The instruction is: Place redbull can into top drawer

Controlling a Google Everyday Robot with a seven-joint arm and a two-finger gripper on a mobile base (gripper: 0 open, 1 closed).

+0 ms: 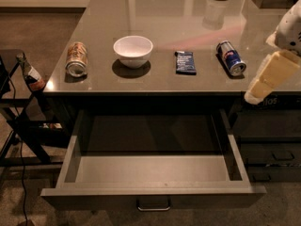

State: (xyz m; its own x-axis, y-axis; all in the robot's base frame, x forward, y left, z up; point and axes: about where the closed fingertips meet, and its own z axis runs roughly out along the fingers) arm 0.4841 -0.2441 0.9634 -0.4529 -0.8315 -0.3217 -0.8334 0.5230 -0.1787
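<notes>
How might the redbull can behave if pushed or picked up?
Lying on its side, the redbull can would probably roll if nudged. Its smooth metal wall looks slippery and might dent under hard squeezing. The gripper hangs at the view's right edge, apart from it.

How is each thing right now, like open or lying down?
Slim blue-and-silver redbull can: lying on its side on the counter.
Wide grey top drawer: pulled open.
Orange-brown and white can: lying on its side.
White round bowl: upright.
Flat dark-blue packet: lying flat.
Cream gripper: hovering at counter's right edge.
</notes>
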